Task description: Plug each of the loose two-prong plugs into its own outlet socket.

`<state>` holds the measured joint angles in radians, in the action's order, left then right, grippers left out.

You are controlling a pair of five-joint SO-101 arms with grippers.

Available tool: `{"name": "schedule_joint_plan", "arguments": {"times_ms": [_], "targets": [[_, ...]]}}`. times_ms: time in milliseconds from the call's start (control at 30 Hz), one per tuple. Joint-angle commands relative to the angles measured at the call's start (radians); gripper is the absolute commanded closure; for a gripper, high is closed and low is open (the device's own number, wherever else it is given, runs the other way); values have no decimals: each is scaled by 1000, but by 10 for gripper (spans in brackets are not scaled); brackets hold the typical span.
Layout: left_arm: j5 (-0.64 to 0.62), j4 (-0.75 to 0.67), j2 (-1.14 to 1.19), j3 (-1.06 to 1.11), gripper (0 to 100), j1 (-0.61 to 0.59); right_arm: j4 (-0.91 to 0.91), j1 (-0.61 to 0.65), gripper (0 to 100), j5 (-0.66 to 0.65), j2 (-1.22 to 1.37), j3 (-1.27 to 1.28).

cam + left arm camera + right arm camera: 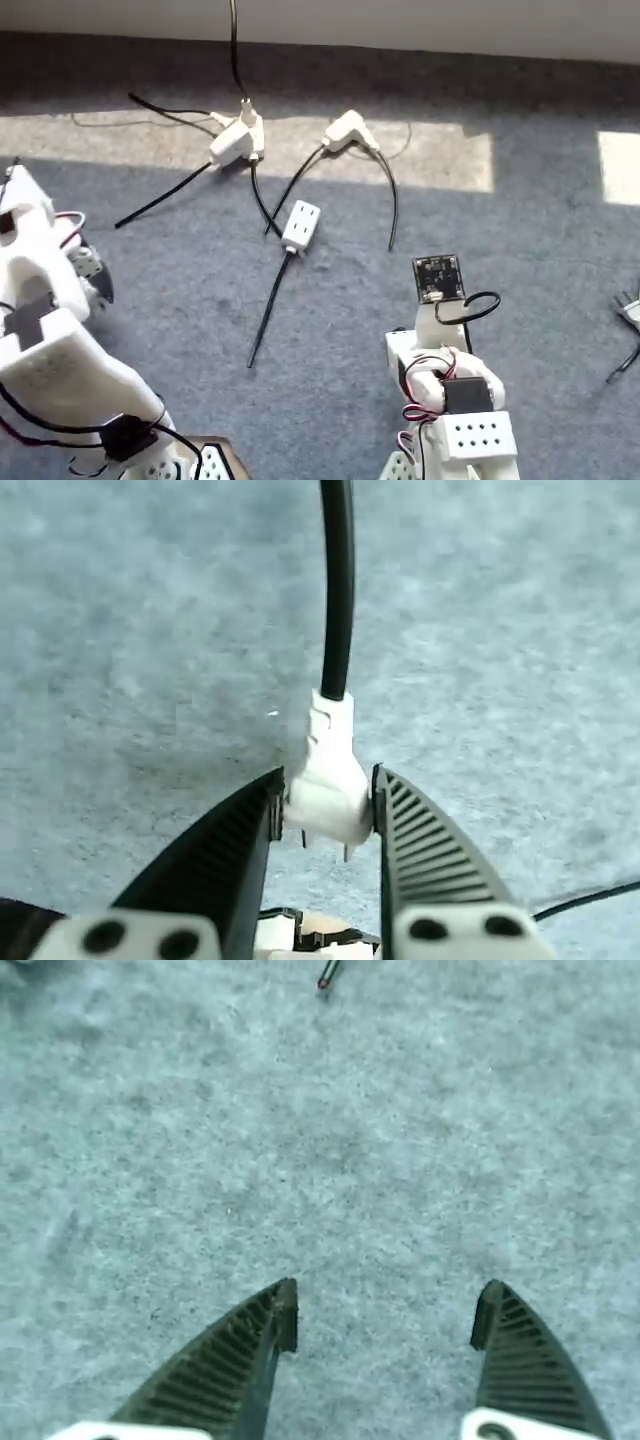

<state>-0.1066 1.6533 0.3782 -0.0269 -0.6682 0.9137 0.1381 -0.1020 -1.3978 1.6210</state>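
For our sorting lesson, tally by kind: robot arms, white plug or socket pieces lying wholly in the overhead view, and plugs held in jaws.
Arms: 2
White pieces on carpet: 3
Plug in jaws: 1
Total: 6

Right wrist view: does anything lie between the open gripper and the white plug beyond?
Nothing solid. Ahead of the right gripper lies bare carpet; a black cable end lies farther off, before the white plug.
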Motion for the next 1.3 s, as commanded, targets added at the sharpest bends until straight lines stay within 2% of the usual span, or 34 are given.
{"name": "schedule_joint_plan", "arguments": {"times_ms": [0,100,233,367,467,567,867,1267], "targets": [[110,26,1,-64,993,162,-16,7,721,-18,-4,15],[244,-14,4,-44,993,214,-16,7,721,-18,-4,18],[405,-141,4,45,987,214,-16,7,721,-18,-4,18],[535,-206,4,124,886,183,-16,7,721,-18,-4,18],[545,-239,-4,127,787,147,-16,7,721,-18,-4,18],[546,-242,-10,119,730,122,-16,7,721,-18,-4,19],[546,-49,-8,-42,725,119,-18,7,721,-18,-4,21],[512,-54,-5,7,726,231,-36,7,721,-18,-4,22]]}}
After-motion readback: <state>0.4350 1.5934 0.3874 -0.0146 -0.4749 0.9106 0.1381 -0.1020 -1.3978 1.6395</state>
